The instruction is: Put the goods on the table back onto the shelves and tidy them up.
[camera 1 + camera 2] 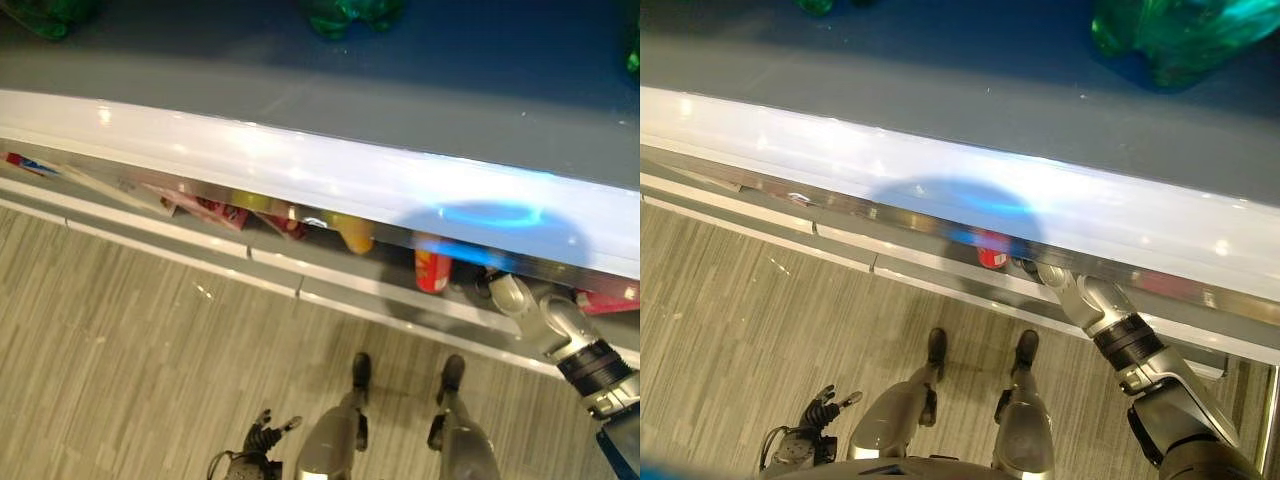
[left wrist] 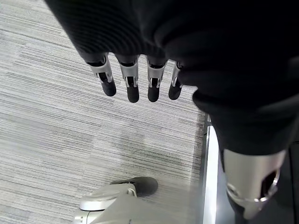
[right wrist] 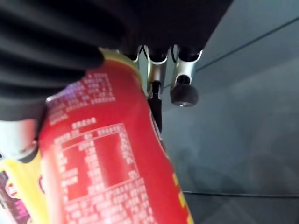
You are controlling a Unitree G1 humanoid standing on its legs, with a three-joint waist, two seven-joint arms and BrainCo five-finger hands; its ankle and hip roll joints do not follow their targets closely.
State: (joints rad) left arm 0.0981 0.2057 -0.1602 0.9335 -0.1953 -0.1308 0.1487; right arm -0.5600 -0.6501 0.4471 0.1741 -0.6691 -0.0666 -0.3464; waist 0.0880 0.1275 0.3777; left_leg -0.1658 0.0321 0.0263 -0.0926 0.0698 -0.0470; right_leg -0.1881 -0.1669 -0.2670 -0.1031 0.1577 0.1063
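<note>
On lower shelf — right hand fingers gripping red can; left hand fingers straight (over floor).

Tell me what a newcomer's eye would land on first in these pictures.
First, the right hand reaching under the white shelf edge, fingers curled round a red can on the lower shelf. Next, green bottles standing on the grey shelf above. The left hand hangs over the striped floor, fingers relaxed and holding nothing.
</note>
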